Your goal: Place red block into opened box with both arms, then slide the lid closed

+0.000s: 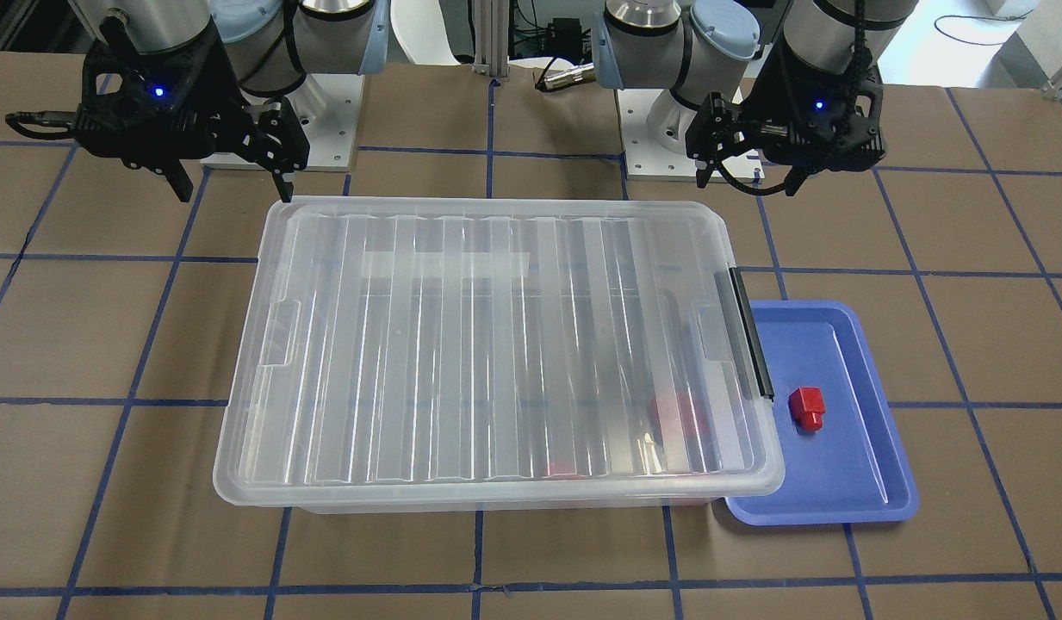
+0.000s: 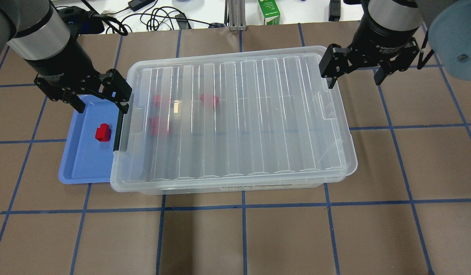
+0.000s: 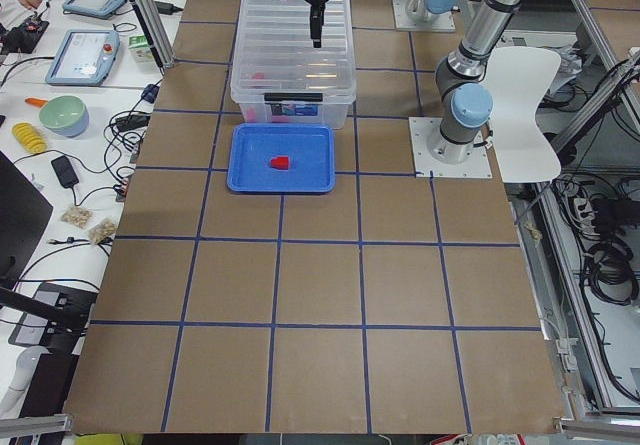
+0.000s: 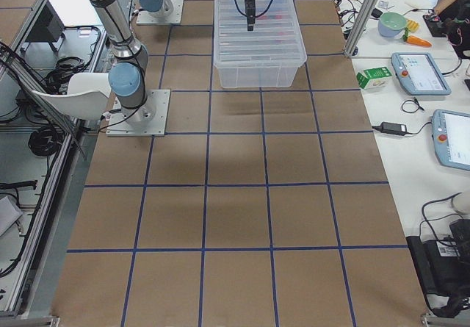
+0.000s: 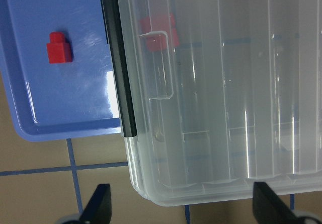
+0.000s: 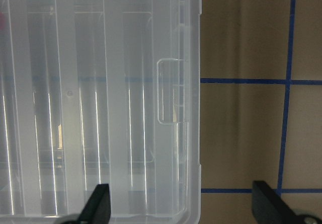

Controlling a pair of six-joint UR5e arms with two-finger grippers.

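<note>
The clear ribbed lid [image 2: 239, 114] lies over the whole box [image 2: 220, 188], whose black clip handle [image 2: 118, 130] faces the blue tray. Through the lid, three red blocks show blurred near the handle end, one of them a red block [image 2: 209, 100] further in. Another red block [image 2: 103, 133] lies on the tray. My left gripper [image 2: 101, 107] hangs open above the tray and handle end, holding nothing. At the opposite short end my right gripper [image 2: 354, 80] is open and empty too, above the lid's edge. The left wrist view shows the handle [image 5: 119, 68] and the tray's block [image 5: 59, 48].
The blue tray [image 2: 82, 164] touches the box's handle end. A green carton [image 2: 269, 11] and cables lie beyond the far table edge. The arms' base plates [image 1: 324, 120] stand on the robot's side of the box. Brown table with blue tape lines surrounds the box.
</note>
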